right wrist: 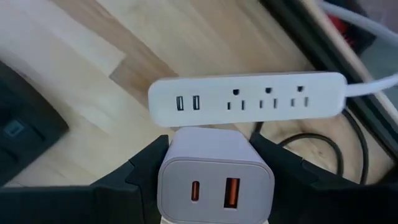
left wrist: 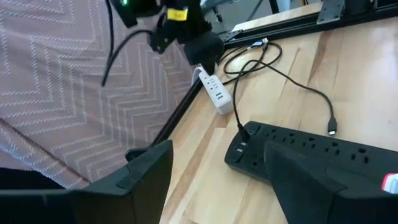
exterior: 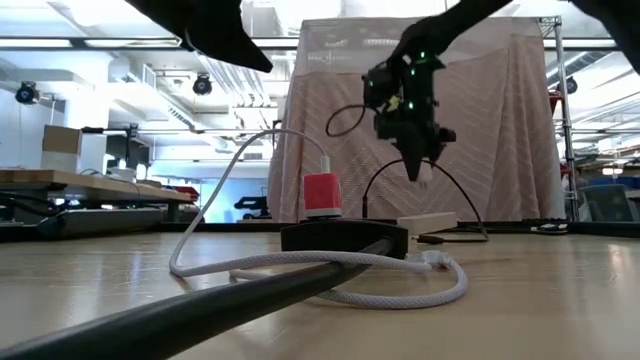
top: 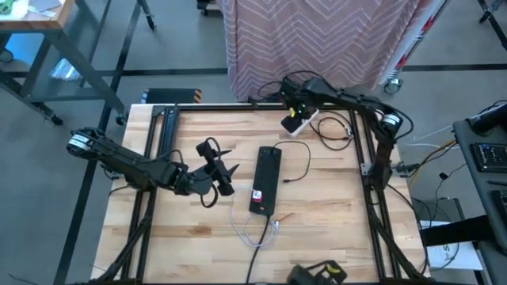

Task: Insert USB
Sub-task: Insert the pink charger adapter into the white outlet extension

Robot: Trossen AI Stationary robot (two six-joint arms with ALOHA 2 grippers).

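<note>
On the wooden table (top: 333,214), the right gripper (right wrist: 214,163) pinches a white square charger (right wrist: 214,177) (above the white power strip (right wrist: 249,97)); the left gripper (top: 224,169) is spread, empty.

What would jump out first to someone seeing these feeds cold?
Most striking is the right gripper at the table's far edge, holding a white USB charger block just above the white power strip. Next comes the long black power strip mid-table, with a red-and-white plug standing in it and a white braided cable looping off. The left gripper hangs open just to the black strip's left.
</note>
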